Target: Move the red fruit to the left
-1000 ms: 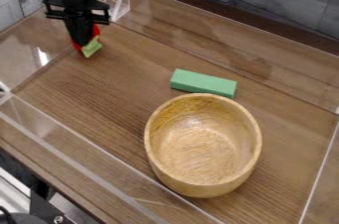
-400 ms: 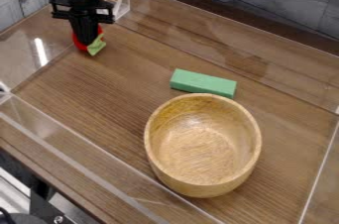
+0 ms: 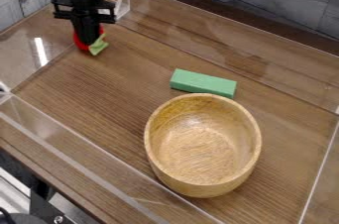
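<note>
The red fruit, a small red strawberry with a light green cap, sits at the far left back of the wooden table. My black gripper comes straight down onto it, its narrow fingers shut on the fruit. Only the lower part of the fruit shows below the fingertips. Whether the fruit rests on the wood or hangs just above it, I cannot tell.
A green rectangular block lies mid-table. A large wooden bowl stands in front of it, toward the near right. Clear plastic walls fence the table on all sides.
The gripper and the fruit in it have shifted slightly right and toward the back. The block and bowl have not moved.
</note>
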{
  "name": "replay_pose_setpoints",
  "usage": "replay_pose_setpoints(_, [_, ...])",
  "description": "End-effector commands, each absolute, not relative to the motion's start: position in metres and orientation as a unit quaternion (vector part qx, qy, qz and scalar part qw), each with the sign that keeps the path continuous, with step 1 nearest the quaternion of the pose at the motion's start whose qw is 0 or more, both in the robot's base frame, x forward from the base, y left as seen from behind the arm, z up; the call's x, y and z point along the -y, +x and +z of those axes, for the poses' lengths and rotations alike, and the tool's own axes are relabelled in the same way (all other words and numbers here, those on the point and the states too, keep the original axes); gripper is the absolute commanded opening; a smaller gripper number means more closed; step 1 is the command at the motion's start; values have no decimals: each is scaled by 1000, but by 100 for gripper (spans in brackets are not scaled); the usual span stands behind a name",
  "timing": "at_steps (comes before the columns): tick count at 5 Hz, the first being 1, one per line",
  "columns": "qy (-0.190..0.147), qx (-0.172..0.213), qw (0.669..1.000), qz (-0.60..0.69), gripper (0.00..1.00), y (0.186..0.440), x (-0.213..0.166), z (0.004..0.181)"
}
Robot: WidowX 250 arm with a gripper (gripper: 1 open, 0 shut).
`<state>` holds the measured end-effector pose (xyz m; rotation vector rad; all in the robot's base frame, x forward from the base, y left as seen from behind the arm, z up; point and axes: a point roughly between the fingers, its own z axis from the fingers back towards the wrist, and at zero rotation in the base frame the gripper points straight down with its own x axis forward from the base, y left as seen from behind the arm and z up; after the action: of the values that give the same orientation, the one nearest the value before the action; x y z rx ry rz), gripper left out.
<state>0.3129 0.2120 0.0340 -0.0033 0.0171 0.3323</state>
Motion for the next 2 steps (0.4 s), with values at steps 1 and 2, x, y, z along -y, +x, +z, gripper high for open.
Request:
replay_pose_setpoints(1, [9, 12, 985, 173, 0, 323, -222, 42])
replay_pose_setpoints(2, [5, 9, 985, 175, 0, 325, -221, 40])
